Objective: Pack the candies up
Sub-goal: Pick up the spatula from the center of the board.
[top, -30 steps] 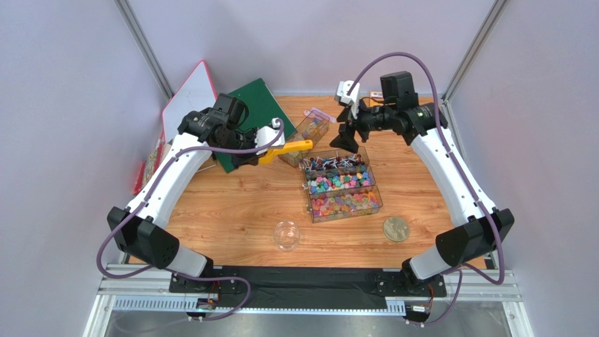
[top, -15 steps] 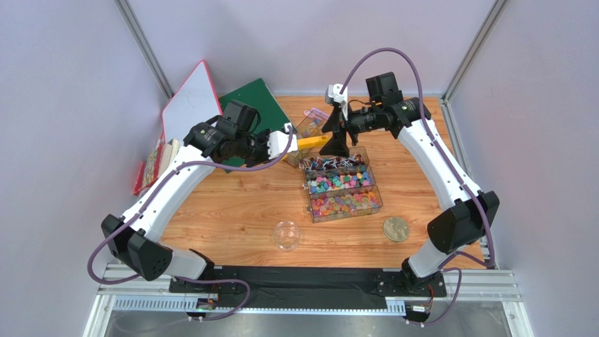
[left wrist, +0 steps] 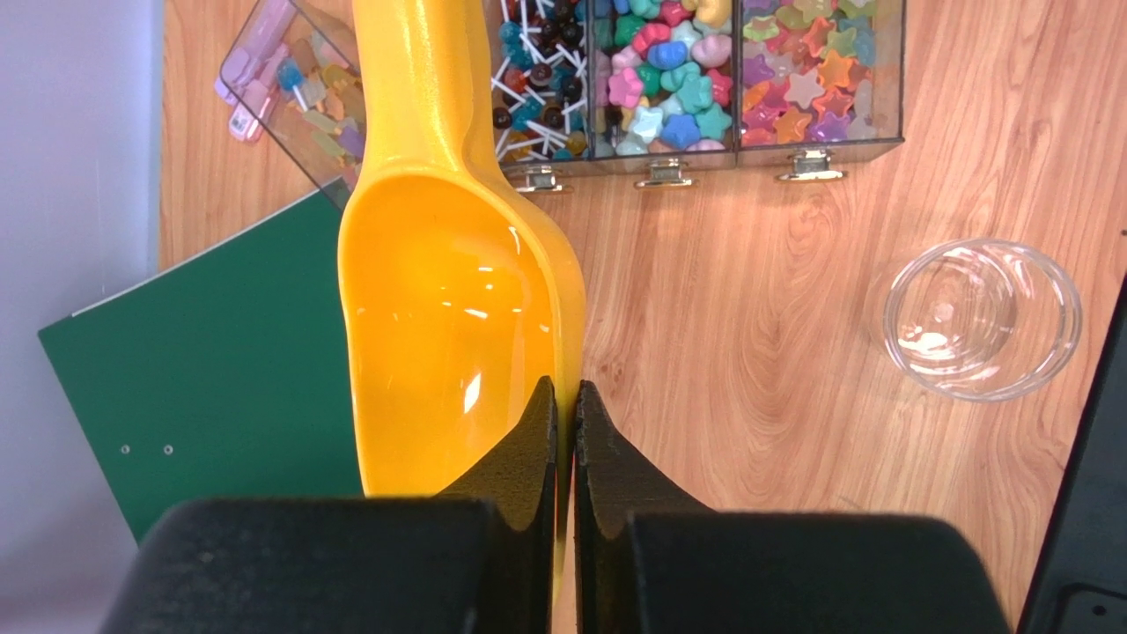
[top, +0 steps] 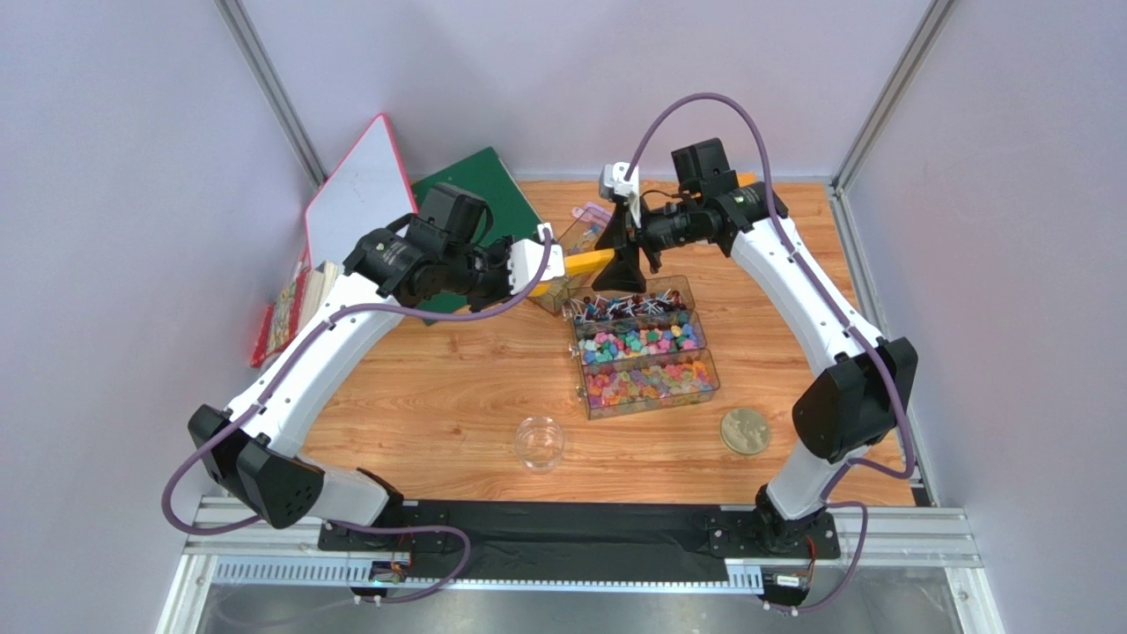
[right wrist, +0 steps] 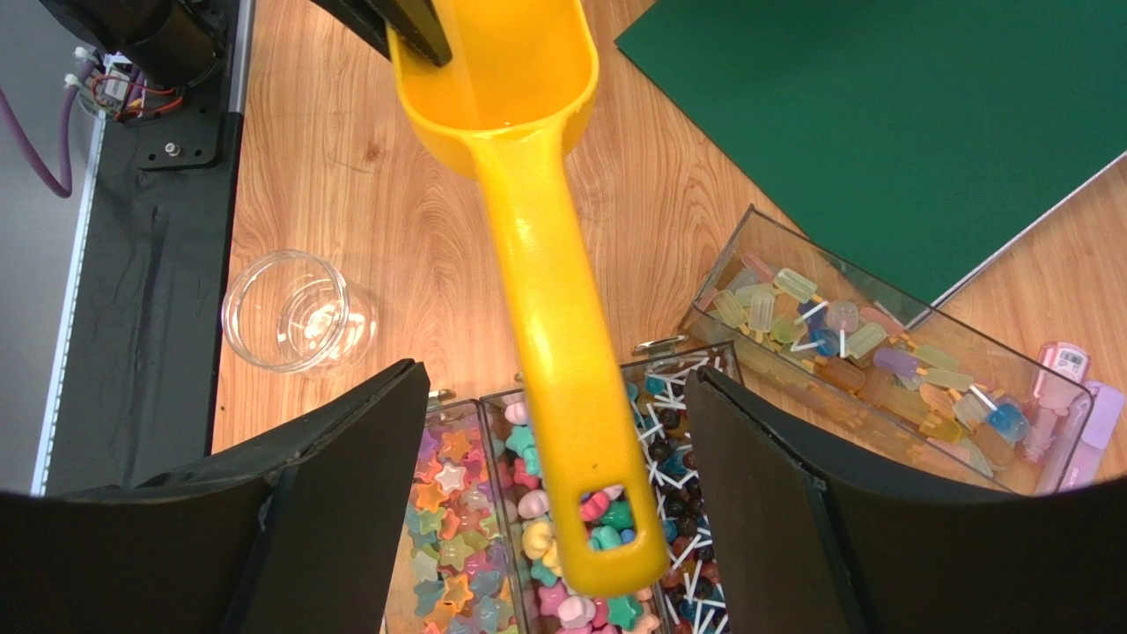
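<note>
My left gripper (left wrist: 565, 410) is shut on the side wall of the yellow scoop (left wrist: 450, 291), whose bowl is empty. It holds the scoop in the air behind the clear candy box (top: 644, 357), handle pointing right. The candies (left wrist: 668, 79) fill the box's compartments: stars, hearts and small lollipops in mixed colours (right wrist: 457, 528). My right gripper (right wrist: 558, 396) is open, one finger on each side of the scoop handle (right wrist: 562, 304), with a gap on both sides. In the top view the right gripper (top: 619, 271) hangs at the handle's end.
A small clear jar (top: 539, 443) stands open near the front, a round gold lid (top: 745, 431) to its right. A second clear box of sweets (right wrist: 860, 350) sits behind. A green board (top: 483, 198) and white board (top: 357, 185) lean at back left.
The right arm has swung left and brought its open jaws around the scoop handle, narrowing them a little. The left arm carried the scoop slightly right.
</note>
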Robot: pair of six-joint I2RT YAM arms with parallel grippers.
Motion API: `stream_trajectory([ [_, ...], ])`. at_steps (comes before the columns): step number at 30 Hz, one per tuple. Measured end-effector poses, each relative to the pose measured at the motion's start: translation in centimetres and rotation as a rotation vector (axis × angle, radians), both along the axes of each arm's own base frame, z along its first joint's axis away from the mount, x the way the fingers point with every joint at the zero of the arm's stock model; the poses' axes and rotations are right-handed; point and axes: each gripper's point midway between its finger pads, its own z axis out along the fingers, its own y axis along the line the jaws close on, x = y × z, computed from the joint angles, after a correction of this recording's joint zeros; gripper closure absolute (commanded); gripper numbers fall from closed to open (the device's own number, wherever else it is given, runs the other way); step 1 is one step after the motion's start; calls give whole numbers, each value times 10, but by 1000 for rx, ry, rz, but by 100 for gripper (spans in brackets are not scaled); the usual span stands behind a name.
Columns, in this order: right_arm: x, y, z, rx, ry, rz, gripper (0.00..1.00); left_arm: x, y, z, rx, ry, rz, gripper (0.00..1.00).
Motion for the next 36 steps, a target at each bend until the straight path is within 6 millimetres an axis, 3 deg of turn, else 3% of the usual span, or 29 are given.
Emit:
stream_trajectory([
  [9,2,10,-11,-4,29,16,33,-6,-10,2,-21,16,-24,100],
  [17,1,13,-6,1,21,21,41,-7,-12,0,-23,28,-30,100],
  [30,-7,7,-4,-24,12,48,66,-5,-14,-6,-15,42,-33,100],
  [36,-9,6,-7,-32,15,60,64,-5,-14,-7,-8,39,-41,100],
])
